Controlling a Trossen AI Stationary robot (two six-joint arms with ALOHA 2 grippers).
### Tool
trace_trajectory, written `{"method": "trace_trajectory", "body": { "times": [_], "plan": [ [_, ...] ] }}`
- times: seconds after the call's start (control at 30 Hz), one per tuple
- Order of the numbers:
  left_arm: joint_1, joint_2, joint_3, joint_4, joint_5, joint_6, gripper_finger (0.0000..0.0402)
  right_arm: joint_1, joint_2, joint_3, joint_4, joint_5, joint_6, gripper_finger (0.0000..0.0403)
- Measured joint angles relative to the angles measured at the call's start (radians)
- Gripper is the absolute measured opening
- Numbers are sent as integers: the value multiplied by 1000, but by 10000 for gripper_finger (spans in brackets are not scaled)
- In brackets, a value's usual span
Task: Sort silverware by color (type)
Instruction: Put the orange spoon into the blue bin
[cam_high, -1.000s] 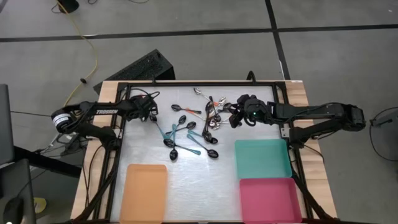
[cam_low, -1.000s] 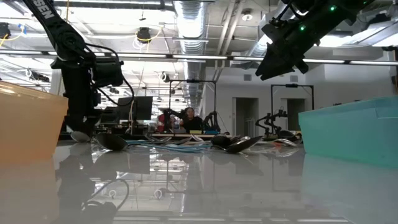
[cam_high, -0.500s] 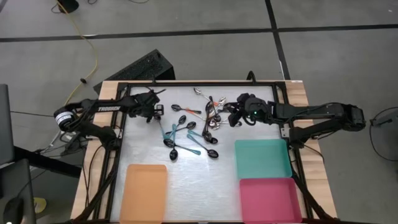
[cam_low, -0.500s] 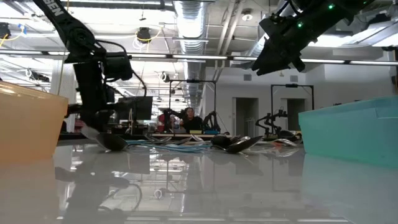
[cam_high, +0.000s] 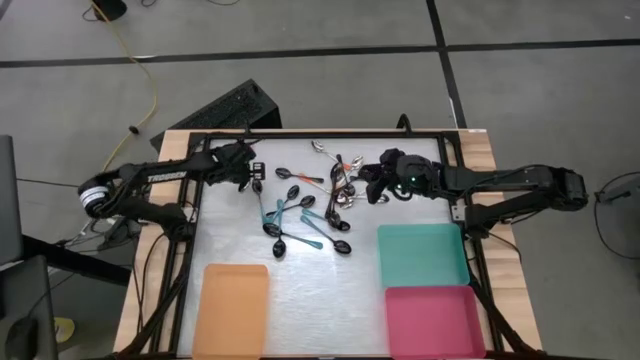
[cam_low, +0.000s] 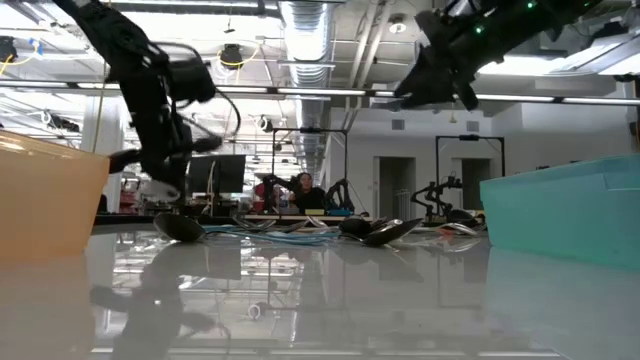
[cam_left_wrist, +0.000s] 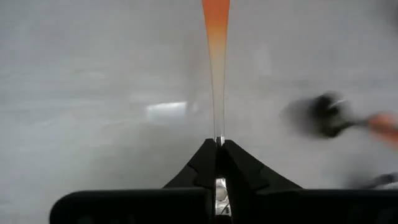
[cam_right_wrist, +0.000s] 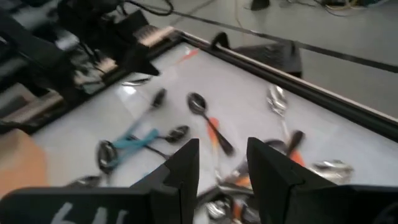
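While all three trays (cam_high: 235, 300) sit empty, left gripper (cam_left_wrist: 216, 144) pinches one orange spoon (cam_left_wrist: 215, 37); right gripper (cam_right_wrist: 221, 163), spread, hovers over the pile (cam_high: 310, 205).

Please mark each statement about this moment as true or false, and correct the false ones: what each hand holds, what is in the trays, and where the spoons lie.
1. The left hand is shut on an orange-handled spoon. True.
2. The right hand holds a teal-handled spoon. False: its fingers stand open with nothing between them, above the spoon pile.
3. The orange tray already holds several spoons. False: no spoon shows in it.
4. The teal tray lies on the right arm's side, next to the pink tray. True.
5. All spoons left on the table have orange handles. False: several teal-handled spoons lie there too.
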Motion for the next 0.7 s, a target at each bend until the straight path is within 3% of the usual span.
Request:
{"method": "trace_trajectory", "body": {
  "times": [0.13, 0.4, 0.57, 0.7],
  "plan": [
    [1, -125, 0, 74, 41, 10, 0, 0, 0, 0, 75, -12, 0, 143],
    [-42, -344, 1, 429, 228, 107, 0, 0, 0, 0, 258, -76, -3, 143],
    [-86, -373, 2, 617, 303, 119, 0, -4, 0, 0, 383, -114, -4, 146],
    [-152, -339, 2, 754, 356, 148, 0, -29, 0, 0, 467, -224, -2, 169]
  ]
}}
